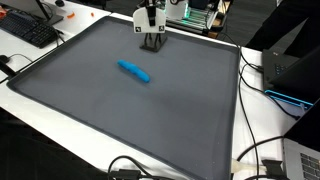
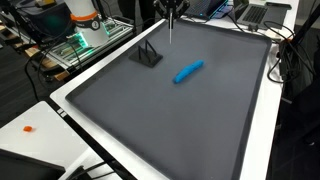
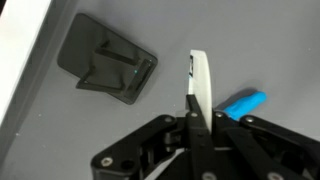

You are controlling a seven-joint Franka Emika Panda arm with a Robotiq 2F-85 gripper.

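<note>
While pinched between fingers of the gripper point(image 3: 196, 122), a thin white plate point(image 3: 201, 78) was held vertical, tip down beyond the fingertips; a grey mat point(image 2: 180, 120) with blue roll point(image 1: 134, 72) and black stand point(image 2: 147, 54) was seen below, lab desks around.

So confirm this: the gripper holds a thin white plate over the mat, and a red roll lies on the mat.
Wrong colour: the roll on the mat is blue, as both exterior views show. The gripper does hold a thin white plate over it.

2 exterior cameras look down on the same grey mat point(image 1: 90, 110) from different sides, the wrist camera from close above.
</note>
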